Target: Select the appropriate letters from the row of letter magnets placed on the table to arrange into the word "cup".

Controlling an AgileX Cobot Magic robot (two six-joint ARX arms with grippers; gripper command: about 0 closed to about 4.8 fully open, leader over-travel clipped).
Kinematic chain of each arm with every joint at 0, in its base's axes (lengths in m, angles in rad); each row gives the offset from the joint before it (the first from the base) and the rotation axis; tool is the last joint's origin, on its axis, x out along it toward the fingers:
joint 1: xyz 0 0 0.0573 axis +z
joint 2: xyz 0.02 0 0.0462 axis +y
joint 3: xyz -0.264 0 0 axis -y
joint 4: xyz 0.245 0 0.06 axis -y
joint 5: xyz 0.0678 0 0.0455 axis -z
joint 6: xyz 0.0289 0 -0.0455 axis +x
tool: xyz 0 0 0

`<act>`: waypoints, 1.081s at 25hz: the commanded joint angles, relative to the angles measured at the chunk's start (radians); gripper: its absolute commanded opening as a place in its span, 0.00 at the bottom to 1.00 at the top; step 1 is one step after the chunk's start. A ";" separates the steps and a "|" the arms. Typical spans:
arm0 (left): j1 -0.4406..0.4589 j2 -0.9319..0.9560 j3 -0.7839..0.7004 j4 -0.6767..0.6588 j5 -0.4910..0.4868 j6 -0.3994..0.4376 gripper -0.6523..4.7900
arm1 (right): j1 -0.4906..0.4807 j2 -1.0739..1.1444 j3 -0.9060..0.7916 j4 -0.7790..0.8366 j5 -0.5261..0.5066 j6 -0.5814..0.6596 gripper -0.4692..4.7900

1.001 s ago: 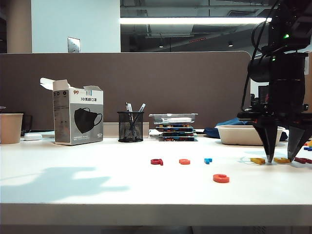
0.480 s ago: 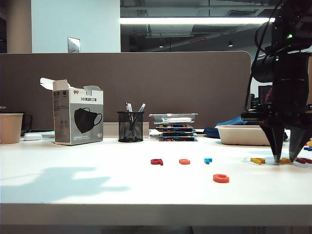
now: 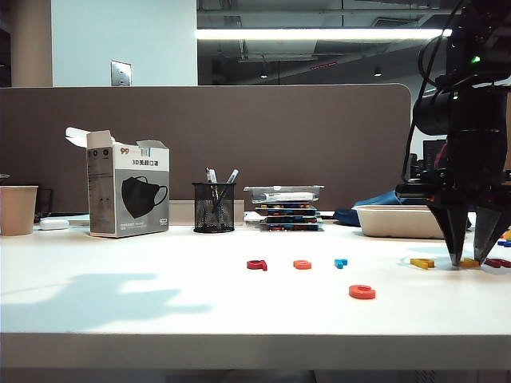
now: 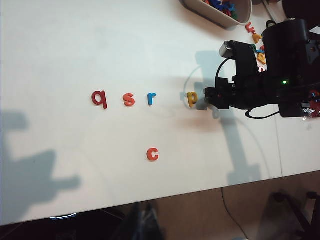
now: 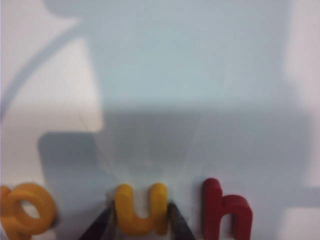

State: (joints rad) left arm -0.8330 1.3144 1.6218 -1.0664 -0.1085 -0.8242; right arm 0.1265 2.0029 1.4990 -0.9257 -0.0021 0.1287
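**Entry: white desk, letter row, my right claw at the "u"**

Setting: an office desk under strip lighting, brown partition behind; the table (image 3: 160, 311) is wide, white and mostly bare.

Background stock, untouched: mask box (image 3: 128, 191), mesh pen cup (image 3: 213, 207), paper cup (image 3: 17, 209), a tray of spare letters (image 3: 399, 220).

The row of letter magnets, as my left wrist view reads it: dark red "q" (image 4: 99, 98), orange "s" (image 4: 129, 99), blue "r" (image 4: 151, 98), yellow "p" (image 4: 192, 98). The orange-red "c" (image 4: 152, 154) lies apart, nearer the table's front edge, already set out as the word's first letter.

My right gripper (image 5: 140, 227): down at the tabletop at the row's far right end, its fingertips (image 5: 102, 222) narrowed to either side of the yellow "u" (image 5: 140, 207), touching or very nearly so; the close view is too blurred to call it a firm hold. A dark red "h" (image 5: 226, 207) sits just beside the "u".

My left gripper: shut and empty, held well above the desk, its shadow on the table.

Step in hand: pinching the "u". Next, I judge: finish the squeeze, lift clear without nudging the "h", and set the "u" just right of the "c"; the "p" follows.
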 commanded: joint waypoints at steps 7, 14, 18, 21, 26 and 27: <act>0.000 -0.003 0.003 0.008 -0.004 0.005 0.11 | 0.001 0.004 -0.001 -0.012 0.000 -0.003 0.30; 0.000 -0.003 0.003 0.008 -0.004 0.005 0.11 | 0.001 0.004 -0.001 -0.013 0.000 -0.003 0.30; 0.000 -0.003 0.003 0.008 -0.004 0.005 0.11 | 0.001 0.004 0.000 -0.013 0.003 -0.002 0.30; 0.000 -0.003 0.003 0.008 -0.004 0.005 0.11 | 0.001 0.004 0.000 -0.014 0.003 -0.002 0.30; 0.000 -0.004 0.003 0.008 -0.004 0.005 0.11 | 0.001 0.003 0.005 -0.038 0.003 -0.002 0.30; 0.000 -0.003 0.003 0.008 -0.004 0.005 0.11 | 0.001 0.003 0.009 -0.041 0.003 -0.002 0.30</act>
State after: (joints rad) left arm -0.8330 1.3144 1.6218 -1.0664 -0.1085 -0.8242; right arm 0.1268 2.0033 1.5024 -0.9436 -0.0025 0.1287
